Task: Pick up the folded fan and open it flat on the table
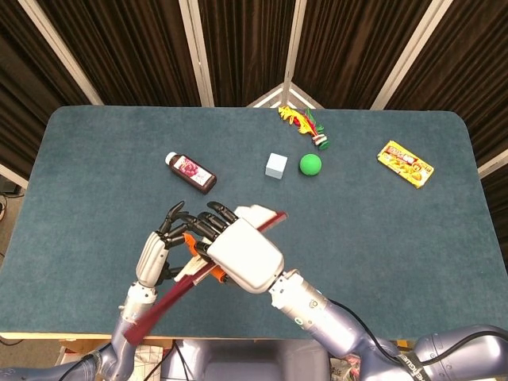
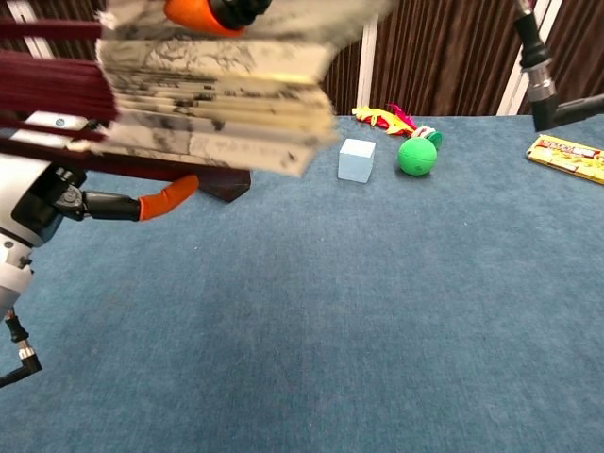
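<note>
The fan (image 1: 171, 300) is partly spread, with dark red sticks and ink-painted paper leaves (image 2: 212, 104), and is held above the table's near left part. My right hand (image 1: 242, 254) grips it from above, its white back hiding the fan's middle. One guard stick pokes out past the hand at the far side (image 1: 274, 217). My left hand (image 1: 163, 244) is just left of the fan with its fingers curling in. One orange-tipped finger (image 2: 165, 199) reaches under the fan's lower edge; the frames do not show a grip.
On the blue table (image 1: 381, 238) lie a dark bottle (image 1: 190, 172), a pale blue cube (image 1: 276, 165), a green ball (image 1: 310, 164), a colourful shuttlecock (image 1: 303, 124) and a yellow snack pack (image 1: 406, 163), all on the far half.
</note>
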Controlling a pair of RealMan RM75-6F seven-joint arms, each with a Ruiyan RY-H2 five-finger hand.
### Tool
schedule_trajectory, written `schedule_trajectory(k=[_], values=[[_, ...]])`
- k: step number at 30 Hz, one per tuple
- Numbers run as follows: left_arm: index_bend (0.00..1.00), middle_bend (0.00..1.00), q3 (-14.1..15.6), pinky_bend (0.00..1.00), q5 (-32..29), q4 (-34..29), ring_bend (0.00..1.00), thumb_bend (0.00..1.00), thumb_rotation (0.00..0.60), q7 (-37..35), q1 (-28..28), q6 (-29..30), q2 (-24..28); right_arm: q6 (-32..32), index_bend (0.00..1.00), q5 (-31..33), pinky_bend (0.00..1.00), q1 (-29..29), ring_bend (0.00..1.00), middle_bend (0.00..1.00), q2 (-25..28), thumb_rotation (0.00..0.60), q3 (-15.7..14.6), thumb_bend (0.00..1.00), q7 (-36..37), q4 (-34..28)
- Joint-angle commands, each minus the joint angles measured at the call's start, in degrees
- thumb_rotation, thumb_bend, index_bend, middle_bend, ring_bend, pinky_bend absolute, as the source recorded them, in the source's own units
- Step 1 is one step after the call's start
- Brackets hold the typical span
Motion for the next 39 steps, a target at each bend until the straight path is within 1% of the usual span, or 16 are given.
schedule_trajectory(k=[1,13,18,23,25,30,35,36,37,39], values=[[0.68,0.42,-0.28,0.19,-0.54,1.13,0.01,0.43,0.6,-0.14,-0.17,0.13,0.07,-0.01,0.85,-0.25,0.16,-0.23,0.22,0.18,0.39,0.6,-0.06,0.43,0.47,0.2],[0.68,0.42,-1.22,0.19,-1.98,7.71,0.01,0.43,0.6,-3.03,-0.37,1.84,2.28,0.36,0.85,-0.59,0.16,-2.69,0.22,0.18,3.52,0.6,-0.49,0.43,4.53,2.62],[0.66,0.42,-2.11,0.19,-2.69,10.29,0.01,0.42,0.6,-4.14,-0.58,2.83,3.63,0.38,0.85,-1.32,0.16,-4.3,0.22,0.18,4.98,0.6,-0.63,0.43,7.84,4.46],[0.65,0.42,-3.03,0.19,-3.88,14.19,0.01,0.42,0.6,-4.56,-1.18,2.64,4.75,0.75,0.85,-3.62,0.16,-6.71,0.22,0.18,5.9,0.6,-0.65,0.43,14.01,6.41],[0.65,0.42,-3.45,0.19,-4.27,15.4,0.01,0.42,0.6,-4.87,-1.47,2.7,5.07,0.71,0.85,-4.21,0.16,-7.26,0.22,0.18,6.15,0.6,-0.73,0.43,15.33,7.49],[0.65,0.42,-4.56,0.19,-4.42,17.9,0.01,0.42,0.6,-5.22,-2.19,4.95,6.04,0.03,0.85,-5.28,0.16,-8.38,0.22,0.18,6.72,0.6,-1.35,0.43,17.42,10.68],[0.65,0.41,-4.51,0.19,-3.71,20.66,0.01,0.42,0.6,-4.18,-2.28,7.62,6.82,0.17,0.86,-6.15,0.16,-9.47,0.22,0.18,6.3,0.6,-1.74,0.43,19.56,13.52],[0.65,0.41,-4.36,0.19,-3.53,21.28,0.01,0.42,0.6,-4.06,-2.28,8.12,6.96,0.82,0.86,-7.59,0.16,-10.56,0.22,0.18,5.71,0.6,-3.65,0.43,18.72,12.57],[0.65,0.41,-4.3,0.19,-3.49,21.6,0.01,0.42,0.6,-4.08,-2.26,8.42,7.04,1.36,0.86,-6.83,0.16,-10.81,0.22,0.18,5.77,0.6,-2.97,0.43,19.35,14.62],[0.65,0.41,-4.2,0.19,-3.42,22.32,0.01,0.42,0.6,-4.16,-2.29,9.24,7.14,-0.67,0.86,-6.08,0.16,-10.14,0.22,0.18,5.85,0.6,-1.74,0.43,22.49,18.99]])
